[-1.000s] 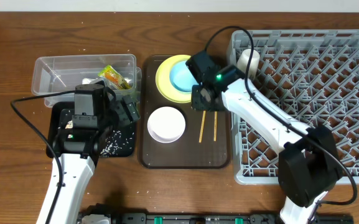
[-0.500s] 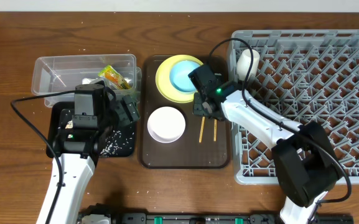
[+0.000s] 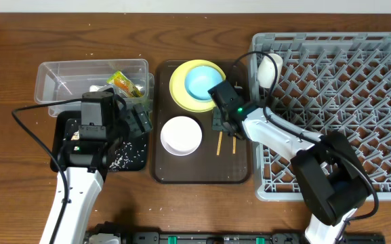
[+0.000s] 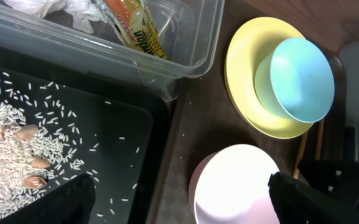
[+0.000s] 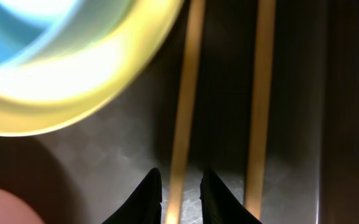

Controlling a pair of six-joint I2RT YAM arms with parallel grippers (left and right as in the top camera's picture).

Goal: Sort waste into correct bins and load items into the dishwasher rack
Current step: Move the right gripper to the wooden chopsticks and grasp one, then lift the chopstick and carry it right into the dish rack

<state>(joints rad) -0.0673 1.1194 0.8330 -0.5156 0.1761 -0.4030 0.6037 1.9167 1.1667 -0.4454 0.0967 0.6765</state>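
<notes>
Overhead: brown tray (image 3: 202,173) sits mid-tabletop (image 3: 19,34). On the tray's far end, a blue bowl (image 3: 202,81) in a yellow plate (image 3: 177,91). White bowl (image 3: 181,135) left of centre, chopsticks (image 3: 220,141) right of centre, with the right pincer (image 3: 223,125) low over them. Grey rack (image 3: 358,68) right of the tray, white cup (image 3: 270,68) in its near-tray far corner. Left of the tray: clear tub (image 3: 59,78) holding a wrapper (image 3: 124,85), black tub (image 3: 59,129) holding rice (image 3: 122,157).

Left wrist: left pincer (image 4: 179,199) spread wide, empty, above the black tub's tray-side edge.

Right wrist: fingers (image 5: 151,193) narrowly apart, straddling the left chopstick, which lies flat on the tray. They do not pinch it.
</notes>
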